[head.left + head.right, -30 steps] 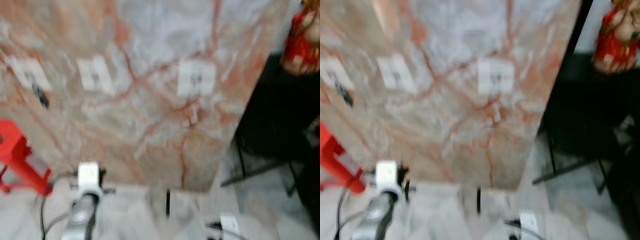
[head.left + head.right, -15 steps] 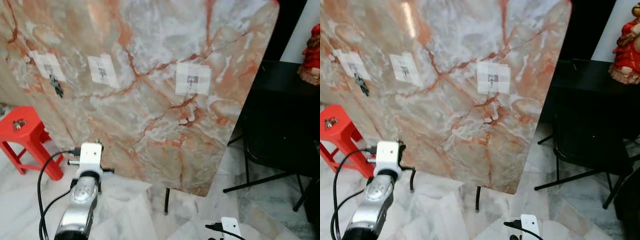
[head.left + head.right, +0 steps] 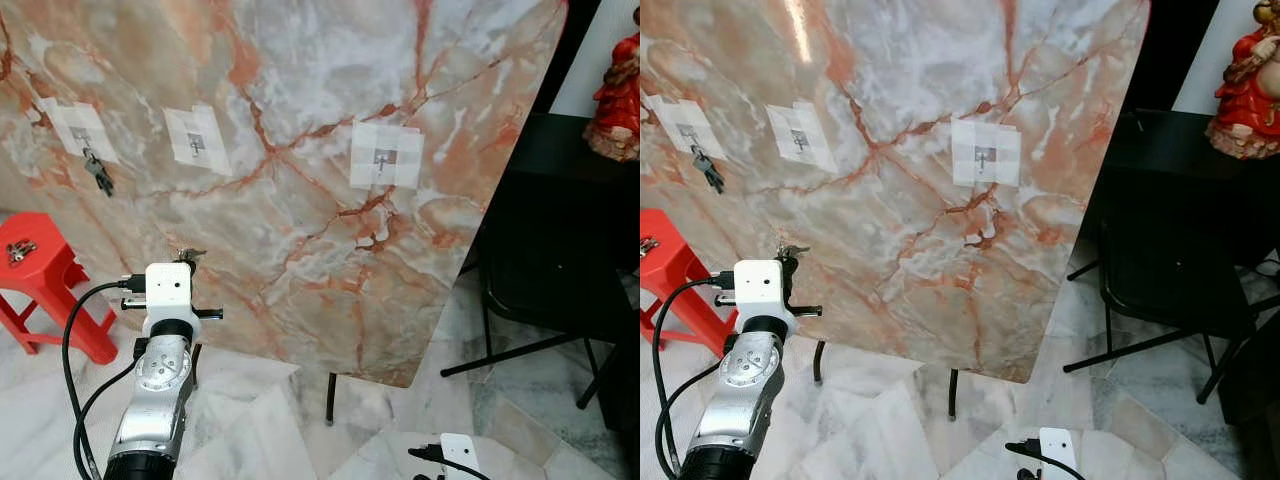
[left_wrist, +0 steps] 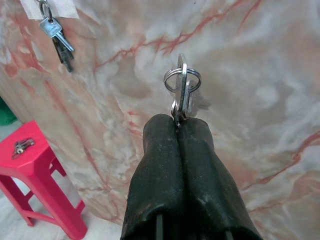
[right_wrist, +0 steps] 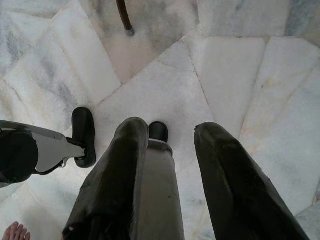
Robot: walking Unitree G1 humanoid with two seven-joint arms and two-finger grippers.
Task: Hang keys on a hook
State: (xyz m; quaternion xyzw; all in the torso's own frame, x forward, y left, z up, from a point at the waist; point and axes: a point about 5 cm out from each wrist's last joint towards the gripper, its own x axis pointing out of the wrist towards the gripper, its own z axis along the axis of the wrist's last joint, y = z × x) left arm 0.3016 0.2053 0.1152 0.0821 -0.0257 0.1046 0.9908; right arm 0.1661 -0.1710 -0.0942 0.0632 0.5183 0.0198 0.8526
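Glossy marble board (image 3: 300, 150); shiny metal keys (image 4: 183, 92); matt black fingers (image 4: 160, 165); red plastic stool (image 3: 40, 285).

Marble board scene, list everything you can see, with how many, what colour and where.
Pink-veined marble board: one, leaning upright ahead.
White taped hook patches: three, in a row across the board.
Hung silver keys: one bunch, on the leftmost patch.
Held silver keys on a ring: one bunch, in front of the board.
Red plastic stool: one, left of the board, small metal item on top.
Black folding chair: one, right of the board.
Red figurine: one, far right, on a black surface.
Left gripper: jaws shut on the held keys.
Right gripper: jaws open, over the marble floor.
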